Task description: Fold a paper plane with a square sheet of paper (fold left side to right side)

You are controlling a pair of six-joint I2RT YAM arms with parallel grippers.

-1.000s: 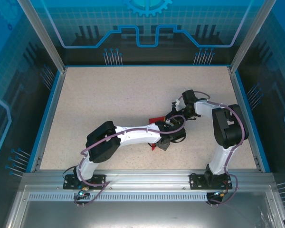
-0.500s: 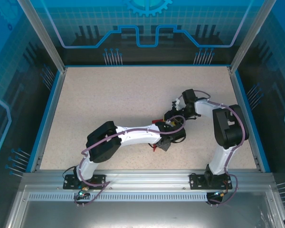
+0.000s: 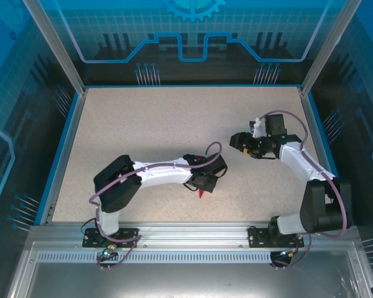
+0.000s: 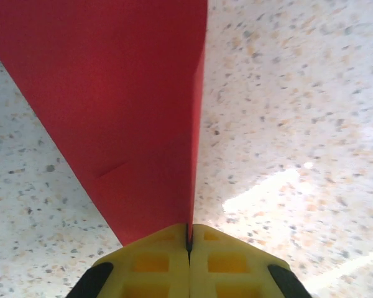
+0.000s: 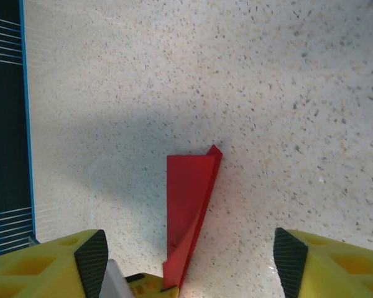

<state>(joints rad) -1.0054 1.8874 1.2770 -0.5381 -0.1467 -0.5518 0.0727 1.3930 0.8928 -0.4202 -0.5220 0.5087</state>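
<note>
Top external view: a speckled beige bench (image 3: 143, 124) sits inside a blue-walled enclosure, with two white arms bolted side by side at its near edge. The left arm reaches rightward to about the middle of the bench, on the near side. Its left tool (image 3: 205, 184) points downward, and a small pointed tip of red paper (image 3: 202, 194) pokes out beneath it toward the near edge. The tool hides the rest of the paper from this angle. The right arm bends up along the right side. Its right tool (image 3: 236, 139) points left and sits farther back and to the right of the left tool, clearly apart from it.

Left wrist view: the left tool (image 4: 188, 233) has its two yellow fingers pressed together with no gap, clamped on the narrow end of the red paper (image 4: 124, 93). The paper widens away from the fingers, with one straight folded edge running up from the seam between them.

Right wrist view: the right tool (image 5: 189, 251) has its yellow fingers standing wide apart at the lower corners, gripping nothing. Below and between them, the red paper (image 5: 189, 192) appears as a narrow pointed wedge with a folded layer. Its narrow end meets the left tool (image 5: 150, 284) at the bottom edge. A soft shadow falls across the bench. Whether the paper touches the bench cannot be told.
</note>
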